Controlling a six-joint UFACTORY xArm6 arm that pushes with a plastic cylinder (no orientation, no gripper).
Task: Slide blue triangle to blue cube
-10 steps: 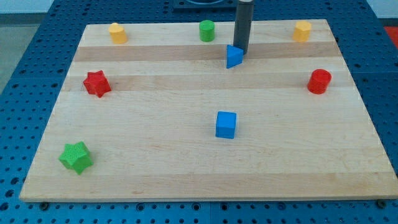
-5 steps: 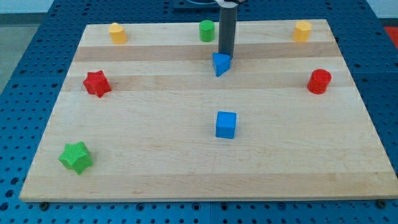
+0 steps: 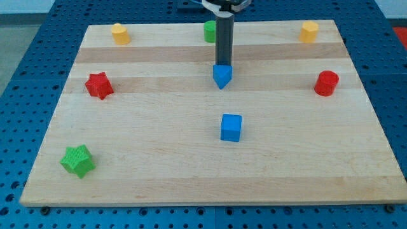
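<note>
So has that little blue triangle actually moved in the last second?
Yes. The blue triangle has slid toward the view's left and bottom, nearer the blue cube, with my tip right behind it.

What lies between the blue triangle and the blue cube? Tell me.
Nothing: in the camera view only bare board separates the blue triangle from the blue cube. My tip sits at the triangle's far, top edge.

The blue triangle [image 3: 221, 76] lies on the bench's upper middle, nearer the top edge than the bottom, 1 corner pointing toward the bottom edge. The blue cube [image 3: 231, 127] sits flat near the bench's centre, below the triangle and slightly right, well apart from it.
</note>
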